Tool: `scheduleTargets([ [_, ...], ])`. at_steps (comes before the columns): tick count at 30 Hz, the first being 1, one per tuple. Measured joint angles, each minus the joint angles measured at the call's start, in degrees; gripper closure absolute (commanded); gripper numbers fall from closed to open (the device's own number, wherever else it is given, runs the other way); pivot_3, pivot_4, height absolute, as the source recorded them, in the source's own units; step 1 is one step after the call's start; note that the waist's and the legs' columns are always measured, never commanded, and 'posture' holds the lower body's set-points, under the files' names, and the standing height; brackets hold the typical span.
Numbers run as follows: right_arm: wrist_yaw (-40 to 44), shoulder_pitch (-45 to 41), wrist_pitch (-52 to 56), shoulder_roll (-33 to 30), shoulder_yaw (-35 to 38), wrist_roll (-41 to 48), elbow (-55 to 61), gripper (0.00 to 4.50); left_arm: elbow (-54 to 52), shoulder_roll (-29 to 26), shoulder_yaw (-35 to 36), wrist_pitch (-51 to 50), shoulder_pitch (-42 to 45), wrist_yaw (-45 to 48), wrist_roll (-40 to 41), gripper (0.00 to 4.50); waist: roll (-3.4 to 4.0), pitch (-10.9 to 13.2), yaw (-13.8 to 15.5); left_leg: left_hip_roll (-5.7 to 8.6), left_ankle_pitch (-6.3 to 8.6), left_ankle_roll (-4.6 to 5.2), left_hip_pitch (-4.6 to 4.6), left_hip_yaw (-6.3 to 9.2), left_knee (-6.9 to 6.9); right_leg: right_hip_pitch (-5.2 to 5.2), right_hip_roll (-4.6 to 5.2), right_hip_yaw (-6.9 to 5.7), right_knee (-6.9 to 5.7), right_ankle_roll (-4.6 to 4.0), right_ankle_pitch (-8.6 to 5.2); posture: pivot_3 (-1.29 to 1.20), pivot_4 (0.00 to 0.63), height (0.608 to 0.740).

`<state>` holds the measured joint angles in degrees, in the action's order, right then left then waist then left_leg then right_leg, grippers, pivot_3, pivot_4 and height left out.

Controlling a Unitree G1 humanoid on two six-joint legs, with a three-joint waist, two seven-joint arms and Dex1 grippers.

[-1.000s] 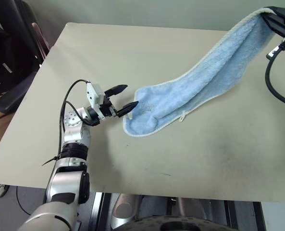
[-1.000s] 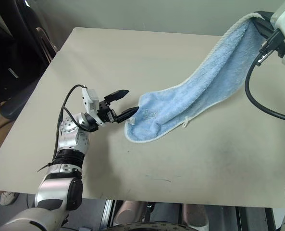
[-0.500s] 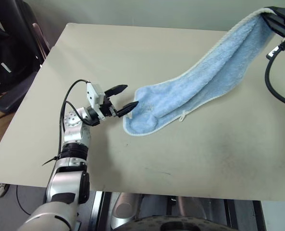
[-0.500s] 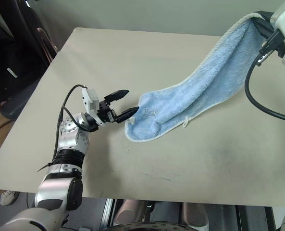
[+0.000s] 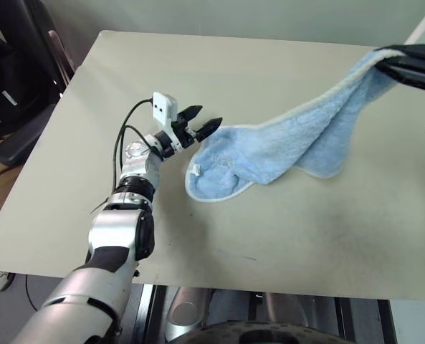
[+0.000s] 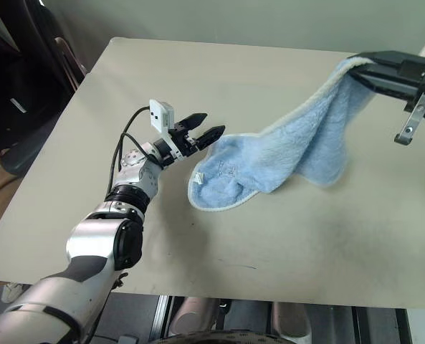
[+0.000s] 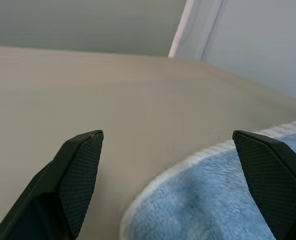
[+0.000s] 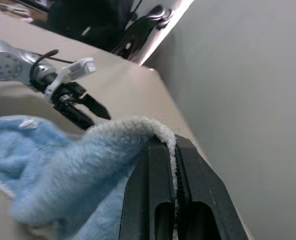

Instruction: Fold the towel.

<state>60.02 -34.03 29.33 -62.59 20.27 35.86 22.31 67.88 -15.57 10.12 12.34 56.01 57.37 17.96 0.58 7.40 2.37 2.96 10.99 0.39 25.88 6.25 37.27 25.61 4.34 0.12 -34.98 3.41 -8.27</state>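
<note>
Your right end effector [image 6: 366, 70], clamped on a corner of the towel [image 6: 284, 154], is carrying it back toward you, so the blue cloth is sagging and doubling over itself while its lower end is lying on the table [image 5: 269, 236]. Your left end effector [image 5: 206, 122], spread wide, is advancing to the far corner of that lower end. Dark chairs are standing to your left.

You can see the corner of the towel [image 5: 284, 147] pinched in the right gripper [image 6: 366, 68]; its white hem runs between the shut jaws, and the arm behind runs off the frame edge. The left gripper [image 5: 203, 122] isn't touching the towel yet. The table [image 5: 305, 236] is cut off on the right.
</note>
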Motion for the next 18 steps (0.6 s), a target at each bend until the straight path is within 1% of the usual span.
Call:
scheduleTargets([
  [6,2.09,2.24,2.62,-2.14,4.66,5.57,2.9,4.46,0.84,-1.22,0.55,0.33,0.92,1.61,-0.81,0.0,-0.01,0.0,0.01,0.02,-0.04,0.12,0.06,-0.12,0.15,-0.01,-0.02,0.11,0.04,0.08,0.04,0.0,0.15,0.74],
  [10,3.44,4.3,4.14,-3.64,7.77,8.44,3.46,4.46,2.6,-2.65,-1.51,0.34,1.92,0.73,-5.14,0.0,-0.01,0.0,0.01,0.05,0.02,0.26,0.07,-0.14,0.46,-0.11,-0.02,0.16,0.01,-0.2,-0.16,0.0,0.15,0.74],
  [13,3.75,5.6,5.31,-3.96,8.59,10.2,4.69,4.46,4.87,-1.77,-2.76,0.27,2.01,-1.6,-8.15,0.0,-0.01,0.0,0.01,0.07,0.12,0.38,0.15,-0.17,0.75,-0.13,-0.02,0.18,-0.04,-0.15,-0.17,0.0,0.15,0.74],
  [18,3.63,6.36,7.22,-5.11,10.27,13.01,6.44,4.46,6.58,-0.62,-2.92,-0.06,4.11,-3.77,-9.75,0.0,-0.01,0.01,0.05,0.13,0.13,0.41,0.18,-0.2,0.79,-0.14,-0.01,0.22,-0.04,-0.08,-0.16,0.0,0.15,0.74],
])
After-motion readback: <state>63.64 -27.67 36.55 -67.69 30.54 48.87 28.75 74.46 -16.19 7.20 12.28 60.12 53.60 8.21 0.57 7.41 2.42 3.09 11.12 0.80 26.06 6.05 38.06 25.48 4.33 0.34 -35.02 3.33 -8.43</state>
